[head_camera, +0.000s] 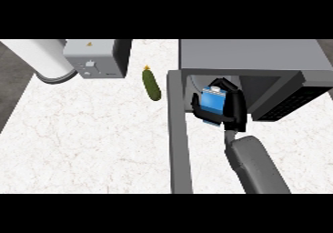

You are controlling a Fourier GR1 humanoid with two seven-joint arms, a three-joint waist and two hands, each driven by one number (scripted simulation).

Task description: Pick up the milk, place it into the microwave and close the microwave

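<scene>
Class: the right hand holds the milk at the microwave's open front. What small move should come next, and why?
Probably ease the milk a little further into the microwave before letting go. The right hand is curled round the carton just at the opening, and the door stands wide open, so the way in looks free.

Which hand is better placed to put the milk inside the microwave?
The right hand. Its fingers are already curled round the milk, right at the microwave opening, beside the open door. The left hand is not in view.
</scene>
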